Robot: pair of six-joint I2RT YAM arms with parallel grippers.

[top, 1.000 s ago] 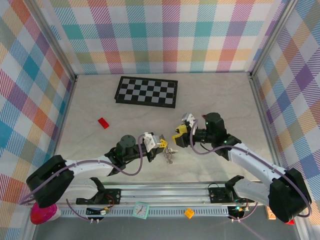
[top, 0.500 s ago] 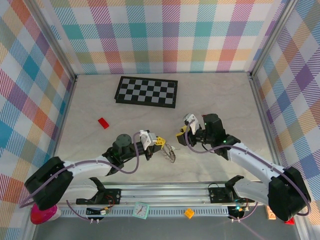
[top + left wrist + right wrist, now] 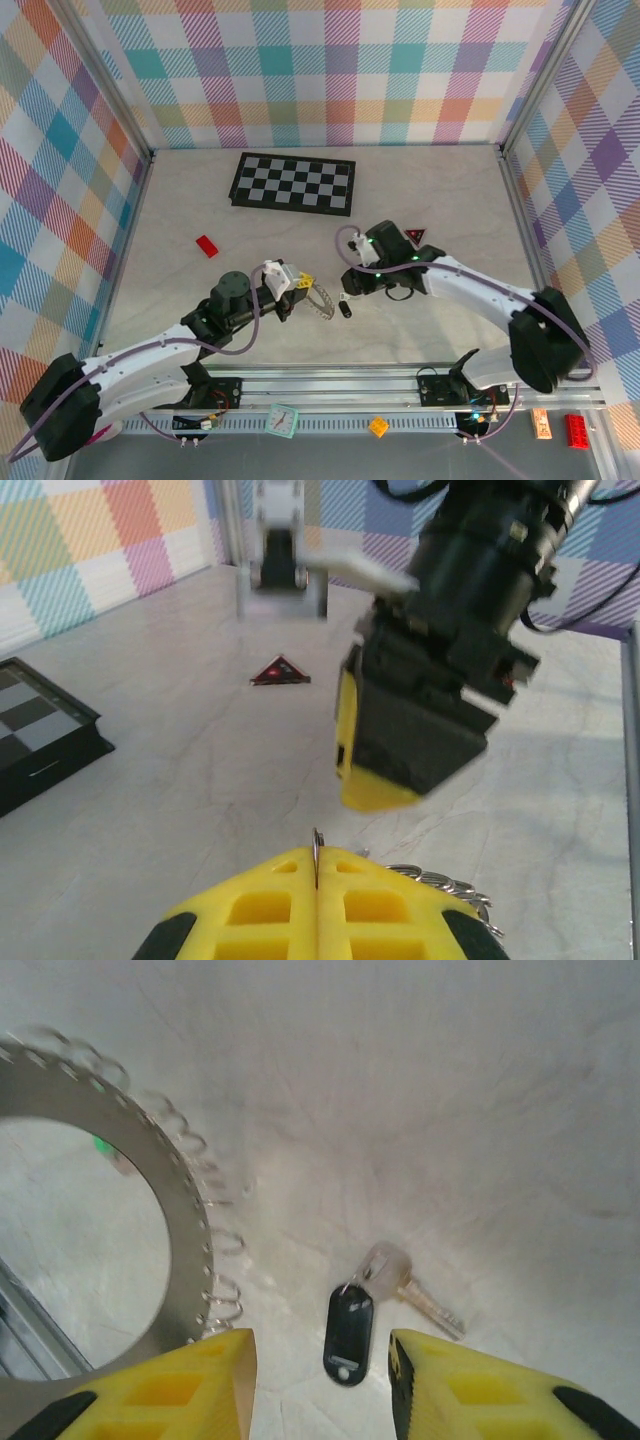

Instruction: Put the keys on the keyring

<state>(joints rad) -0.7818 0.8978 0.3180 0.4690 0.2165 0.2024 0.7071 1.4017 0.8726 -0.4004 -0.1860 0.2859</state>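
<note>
My left gripper (image 3: 303, 288) is shut on the edge of the keyring (image 3: 322, 303), a flat grey ring fringed with wire loops. In the left wrist view the ring's thin rim (image 3: 316, 848) is pinched between the yellow fingers (image 3: 260, 910). My right gripper (image 3: 348, 289) points down, open, just right of the ring. In the right wrist view a silver key (image 3: 418, 1293) with a black tag (image 3: 348, 1332) lies on the table between the open fingertips, and the keyring (image 3: 150, 1160) stands at the left. A small green speck (image 3: 99, 1143) shows at the ring's inner edge.
A black-and-white checkerboard (image 3: 293, 183) lies at the back. A small red brick (image 3: 207, 246) sits at the left and a red triangle (image 3: 413, 235) behind the right arm. The right gripper's fingers (image 3: 400, 730) hang close to the right of the left gripper.
The right gripper has moved down over the tagged key. The left gripper has drawn back a little to the left with the ring.
</note>
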